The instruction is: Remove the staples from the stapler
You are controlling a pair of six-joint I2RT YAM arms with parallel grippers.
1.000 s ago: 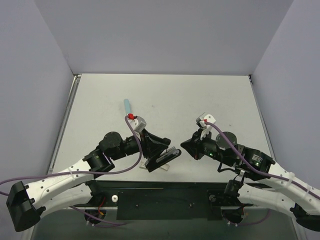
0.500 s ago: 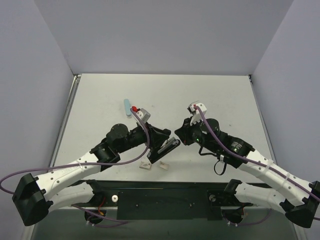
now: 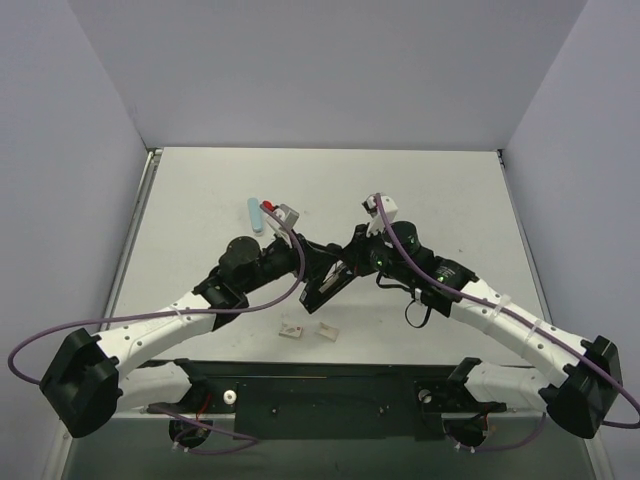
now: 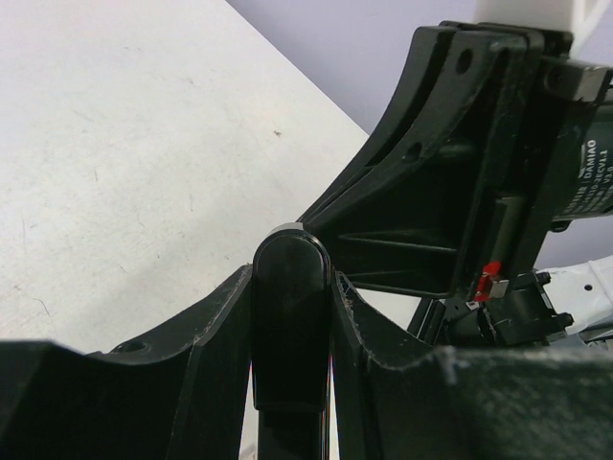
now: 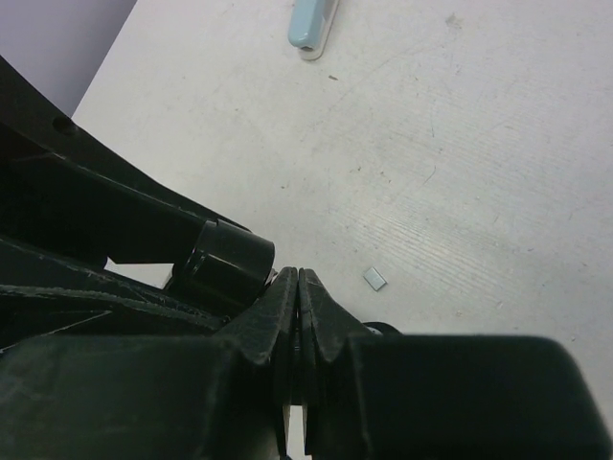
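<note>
while the left end effector (image 3: 316, 271) grips the stapler (image 3: 333, 284), the right end effector (image 5: 298, 287) is pinched shut at its tip; next, a slow pull should empty it.

A slim black hinged stapler (image 3: 332, 284) blocks the pale grey tabletop's (image 3: 440, 190) centre. Open room runs from 12 to 3 o'clock. A pale blue bar (image 3: 255, 214) lies at 10 o'clock, two small pale pieces (image 3: 291, 331) at 6.

Between the left jaws you see only the rounded end of the stapler (image 4: 290, 307); the rest runs off the bottom edge. Whether the pressed-together right jaws pinch anything, you cannot tell. Beyond them, the pale blue bar (image 5: 312, 23) is cut by the top edge.
</note>
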